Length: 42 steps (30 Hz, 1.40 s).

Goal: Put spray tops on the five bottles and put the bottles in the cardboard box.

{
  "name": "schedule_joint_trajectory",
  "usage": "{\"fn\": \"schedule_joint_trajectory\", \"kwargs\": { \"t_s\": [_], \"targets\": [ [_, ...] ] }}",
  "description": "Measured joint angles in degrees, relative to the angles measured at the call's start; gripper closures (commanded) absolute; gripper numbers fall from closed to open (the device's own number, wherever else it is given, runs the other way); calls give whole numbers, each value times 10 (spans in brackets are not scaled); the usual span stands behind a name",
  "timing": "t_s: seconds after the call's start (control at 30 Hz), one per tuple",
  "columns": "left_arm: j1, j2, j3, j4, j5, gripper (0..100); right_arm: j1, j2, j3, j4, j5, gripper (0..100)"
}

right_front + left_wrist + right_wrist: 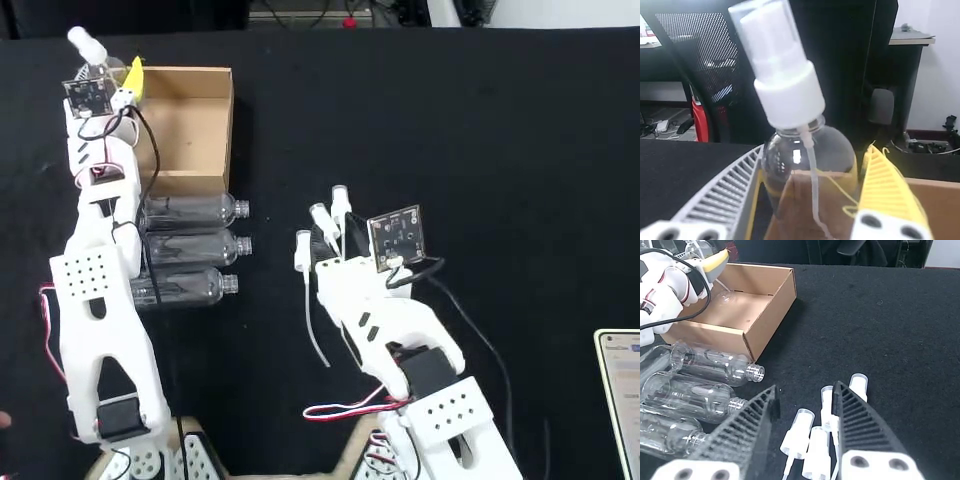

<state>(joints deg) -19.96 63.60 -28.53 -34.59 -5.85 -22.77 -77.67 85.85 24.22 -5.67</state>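
My left gripper (112,82) is opening around a clear bottle (805,155) with a white spray top (782,75), tilted over the far left corner of the cardboard box (190,125). The bottle sits between the grey and yellow fingers (885,175). Three open-necked bottles (190,248) lie side by side just in front of the box, also seen as bottles (705,385) from the right wrist. My right gripper (805,390) hangs open over several loose white spray tops (812,437), the same spray tops (322,218) at mid-table, gripping none of them.
The table is covered in black cloth (480,130), with wide free room to the right and behind. A screen device (620,390) lies at the right edge. Cables trail from the right arm (420,350). The left arm (95,300) runs along the bottles' left side.
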Motion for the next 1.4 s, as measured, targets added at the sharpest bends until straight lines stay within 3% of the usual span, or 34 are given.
{"fn": "schedule_joint_trajectory", "kwargs": {
  "t_s": [0.57,0.73,1.1,1.27,1.4],
  "targets": [
    [-2,0,-1,0,38,711,0,0,0,0,0,829],
    [0,0,-1,0,-1,711,0,0,0,0,0,829],
    [0,0,-1,0,-11,711,0,0,0,0,0,829],
    [6,0,-1,0,-66,711,0,0,0,0,0,829],
    [7,0,-1,0,-55,707,0,0,0,0,0,829]
  ]
}}
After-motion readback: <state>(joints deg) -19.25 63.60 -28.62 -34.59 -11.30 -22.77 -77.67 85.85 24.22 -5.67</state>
